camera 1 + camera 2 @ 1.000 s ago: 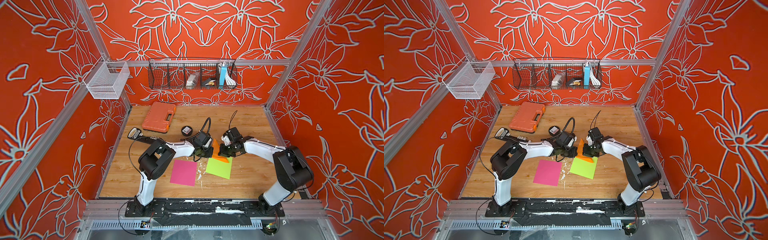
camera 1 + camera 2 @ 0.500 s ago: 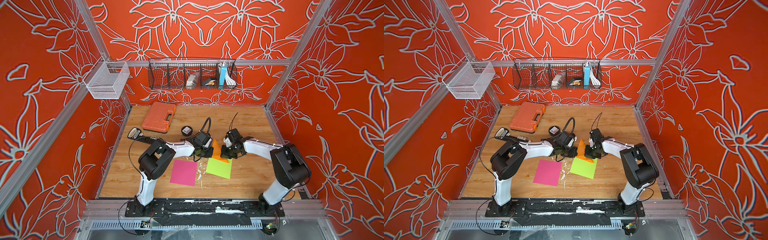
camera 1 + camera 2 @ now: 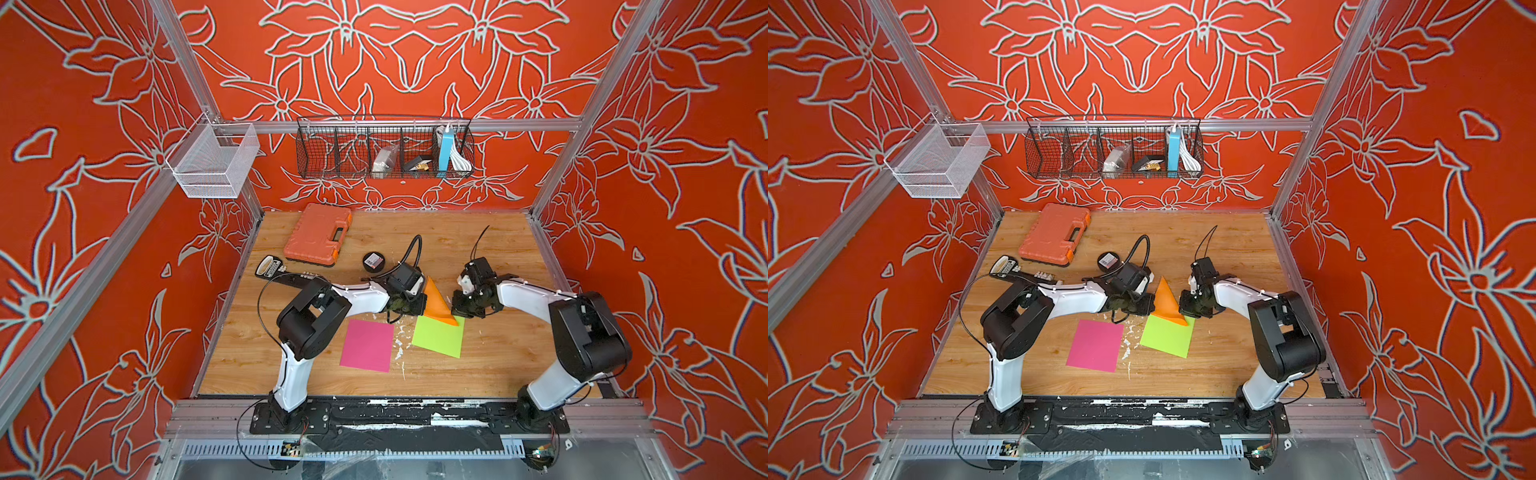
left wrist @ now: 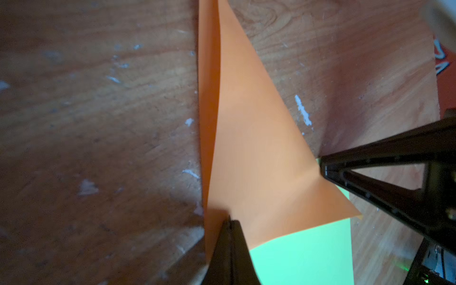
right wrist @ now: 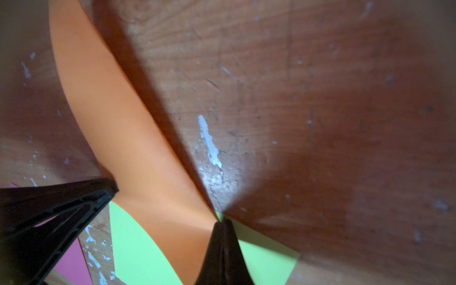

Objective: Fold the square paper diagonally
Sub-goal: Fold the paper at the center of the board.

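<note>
Item: orange paper [image 3: 435,303], folded into a triangle, mid-table between the two arms, its near corner overlapping the green paper [image 3: 439,341]. Left gripper [image 4: 229,220]: jaws closed, tip pressed on one edge. Right gripper [image 5: 222,222]: jaws closed, tip pressed on the opposite edge. The upper layer bows slightly. Advised handling: anchor with one tip, draw the other along the crease lightly and evenly, and keep the corners matched.

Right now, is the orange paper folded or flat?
Folded, not creased flat: the orange paper forms a triangle, two layers showing, top flap bulging.
</note>
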Robot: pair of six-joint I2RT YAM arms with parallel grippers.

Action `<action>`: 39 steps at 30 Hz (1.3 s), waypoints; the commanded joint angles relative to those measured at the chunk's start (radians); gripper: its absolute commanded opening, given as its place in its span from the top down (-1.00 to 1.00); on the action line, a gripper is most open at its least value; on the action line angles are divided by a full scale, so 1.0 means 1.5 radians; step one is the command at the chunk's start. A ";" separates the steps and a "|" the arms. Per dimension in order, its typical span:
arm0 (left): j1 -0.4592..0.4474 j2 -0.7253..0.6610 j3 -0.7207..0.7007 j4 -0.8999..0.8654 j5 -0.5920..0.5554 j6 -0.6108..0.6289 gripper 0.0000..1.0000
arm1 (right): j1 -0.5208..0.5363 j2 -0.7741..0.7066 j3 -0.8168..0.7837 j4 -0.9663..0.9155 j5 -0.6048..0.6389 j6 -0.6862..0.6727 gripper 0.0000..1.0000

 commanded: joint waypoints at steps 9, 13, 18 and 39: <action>-0.004 0.030 0.005 -0.047 -0.013 0.010 1.00 | 0.046 -0.056 0.032 -0.013 -0.055 0.059 1.00; -0.004 0.031 0.004 -0.046 -0.013 0.010 1.00 | 0.054 -0.021 0.045 -0.010 -0.066 0.062 1.00; -0.004 0.031 0.005 -0.046 -0.012 0.009 1.00 | 0.054 0.000 0.038 -0.006 -0.059 0.063 1.00; -0.006 0.028 0.004 -0.050 -0.023 0.011 1.00 | 0.003 0.029 -0.028 -0.070 0.051 -0.019 1.00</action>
